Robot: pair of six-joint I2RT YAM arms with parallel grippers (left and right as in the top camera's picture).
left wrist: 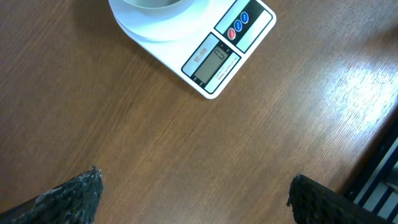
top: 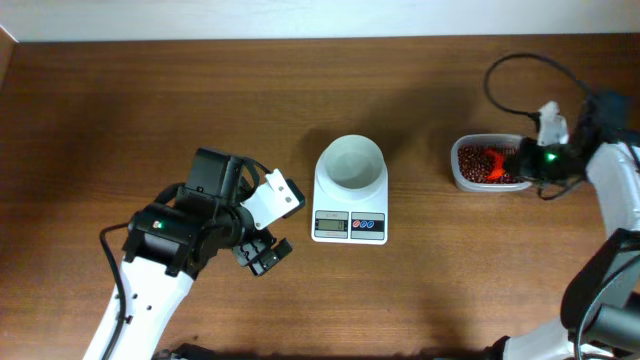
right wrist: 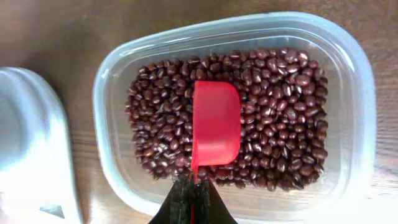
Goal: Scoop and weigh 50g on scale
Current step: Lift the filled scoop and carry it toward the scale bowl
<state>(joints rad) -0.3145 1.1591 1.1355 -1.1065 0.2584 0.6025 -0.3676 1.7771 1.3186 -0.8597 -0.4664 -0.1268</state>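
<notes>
The white scale [top: 350, 214] stands at the table's middle, a white round bowl [top: 351, 163] on its platform; its display and buttons also show in the left wrist view, scale [left wrist: 217, 53]. Dark red-brown beans [right wrist: 280, 112] fill a clear plastic tub [right wrist: 357, 93] at the right, tub [top: 462, 172]. My right gripper [right wrist: 193, 186] is shut on the handle of an orange-red scoop [right wrist: 216, 124], whose cup lies among the beans. The scoop [top: 497, 160] shows red over the tub from above. My left gripper [top: 262, 254] hangs open above bare wood left of the scale, nothing between its fingertips [left wrist: 78, 190].
A black cable [top: 520, 70] loops above the tub at the back right. The right arm [top: 615, 190] runs down the right edge. The left arm's body [top: 180, 235] fills the lower left. A pale wall edge runs along the table's back.
</notes>
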